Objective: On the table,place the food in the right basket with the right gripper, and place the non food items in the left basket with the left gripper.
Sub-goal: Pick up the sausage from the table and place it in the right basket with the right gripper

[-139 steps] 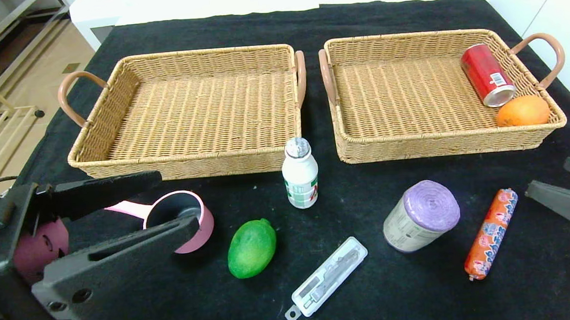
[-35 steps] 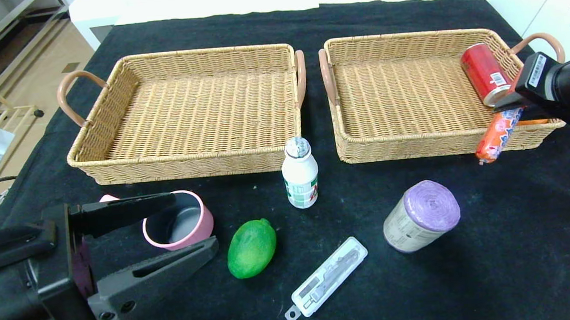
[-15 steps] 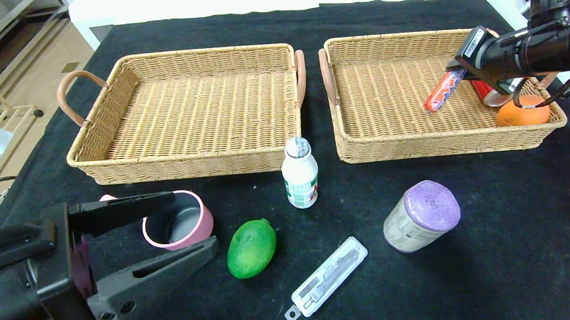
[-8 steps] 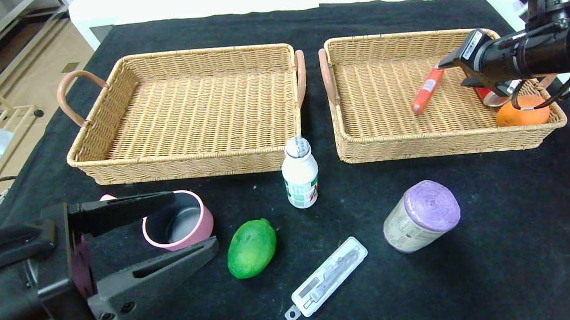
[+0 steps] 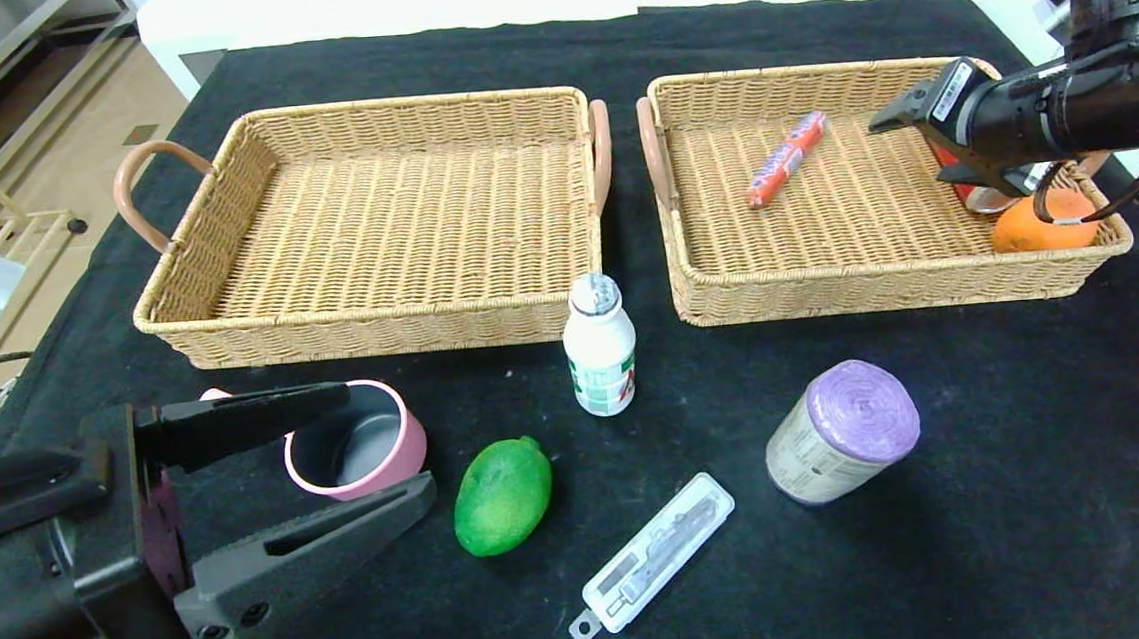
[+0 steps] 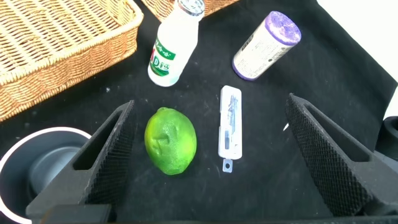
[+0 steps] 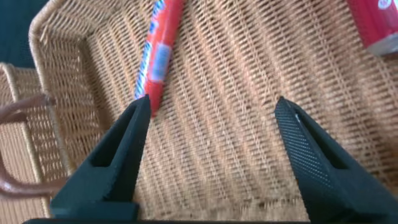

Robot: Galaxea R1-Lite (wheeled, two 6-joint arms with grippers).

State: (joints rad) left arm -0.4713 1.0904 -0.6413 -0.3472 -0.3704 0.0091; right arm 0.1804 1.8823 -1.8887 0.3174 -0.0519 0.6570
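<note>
1. Wicker, both of them: the left basket holds nothing, while the right basket holds a sausage, a red can and an orange.
2. The sausage, in its orange-red wrapper, lies slantwise on the woven floor toward the far left part of the right basket — free of any grip.
3. The right gripper hangs over the right basket's far right part, its fingers spread wide and holding nothing; the right wrist view shows the sausage just past one fingertip, apart from it.
4. The red can lies on its side by the basket's right wall, largely hidden behind the right arm, and the orange sits in the near right corner, just beside it.
5. The left gripper hovers low over the near left of the black cloth table, fingers spread wide and empty; the pink cup stands between them in the head view.
6. On the cloth in front of the baskets: a white drink bottle upright between the two baskets' near edges, a green lime near the cup, a clear plastic case with a small tool inside, and a purple-ended roll standing upright to the right.
7. In the left wrist view the lime and the case lie side by side between the open fingers, not touching.
</note>
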